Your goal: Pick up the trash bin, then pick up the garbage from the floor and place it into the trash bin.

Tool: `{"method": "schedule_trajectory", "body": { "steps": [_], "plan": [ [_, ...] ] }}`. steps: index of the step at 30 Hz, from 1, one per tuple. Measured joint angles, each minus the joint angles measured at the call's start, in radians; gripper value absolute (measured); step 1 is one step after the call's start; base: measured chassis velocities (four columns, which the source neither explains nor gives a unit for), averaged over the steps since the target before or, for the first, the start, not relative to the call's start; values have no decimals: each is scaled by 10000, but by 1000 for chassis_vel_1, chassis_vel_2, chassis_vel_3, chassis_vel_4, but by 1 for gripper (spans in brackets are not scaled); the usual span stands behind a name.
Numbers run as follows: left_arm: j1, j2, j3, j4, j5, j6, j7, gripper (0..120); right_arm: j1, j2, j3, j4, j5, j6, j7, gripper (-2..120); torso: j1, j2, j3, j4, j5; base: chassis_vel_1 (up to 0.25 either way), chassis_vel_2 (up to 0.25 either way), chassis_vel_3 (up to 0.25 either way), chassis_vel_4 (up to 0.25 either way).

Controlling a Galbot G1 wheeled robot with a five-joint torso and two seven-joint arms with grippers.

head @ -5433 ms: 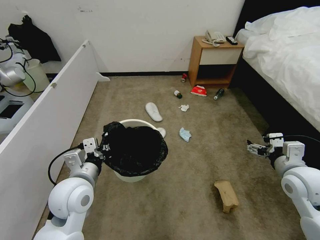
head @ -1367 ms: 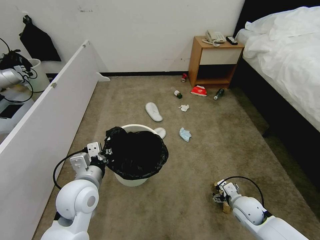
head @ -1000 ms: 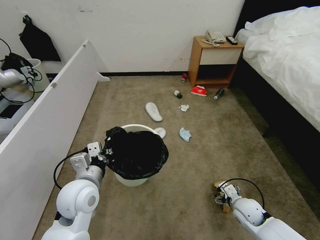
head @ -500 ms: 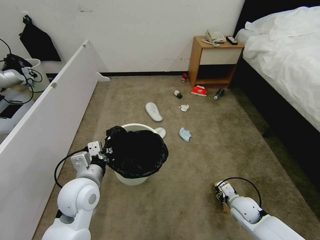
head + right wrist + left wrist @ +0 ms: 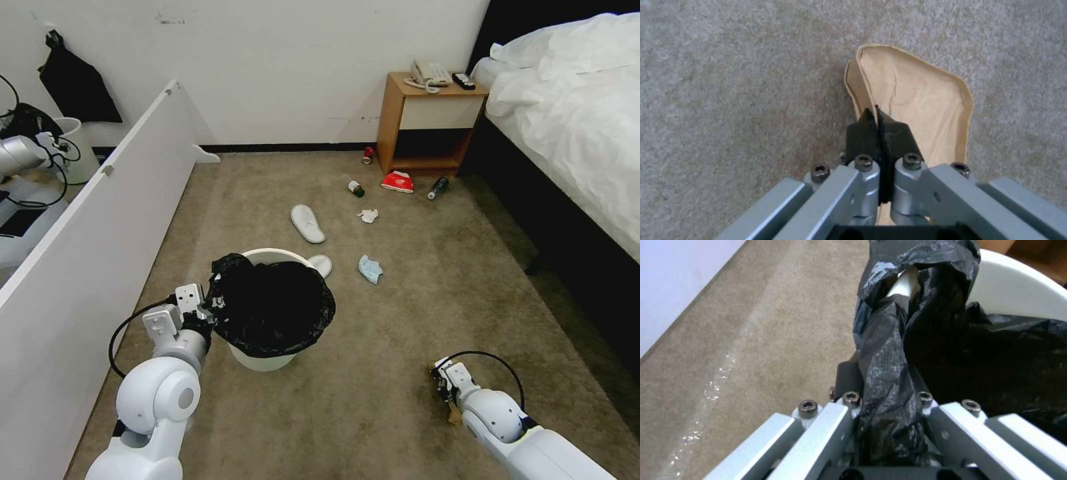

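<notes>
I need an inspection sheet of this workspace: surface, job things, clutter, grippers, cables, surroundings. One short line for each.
Surface: beige carpet, worn.
Job's things: trash bin with black bag liner; brown paper bag; two white slippers, one in the open, one behind the bin; blue wad; tissue; red packet; red can; two bottles.
Clutter: telephone and remote control on the nightstand.
Grippers: left gripper shut on the bin's lined rim; right gripper shut on the paper bag's edge.
Cables: black loops at both wrists.
Surroundings: bed, white partition, wall.
</notes>
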Motion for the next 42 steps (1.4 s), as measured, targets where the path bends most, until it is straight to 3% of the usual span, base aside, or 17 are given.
{"method": "schedule_trajectory", "body": {
  "steps": [14, 32, 42],
  "plan": [
    [47, 35, -6, -67, 34, -21, 6, 5, -59, 10, 524, 186, -14, 244, 12, 0, 0, 0, 0, 0, 0, 0, 0, 0, 0],
    [-66, 99, 66, -87, -219, 29, -47, 5, -400, -157, 2892, 1879, -141, 788, 306, 0, 0, 0, 0, 0, 1, 0, 0, 0, 0],
    [-64, 211, 79, -150, -824, 173, -196, 5, -420, -211, 4170, 3159, -263, 1141, 192, 0, 0, 0, 0, -1, 1, 0, 0, 0, 0]
  ]
}}
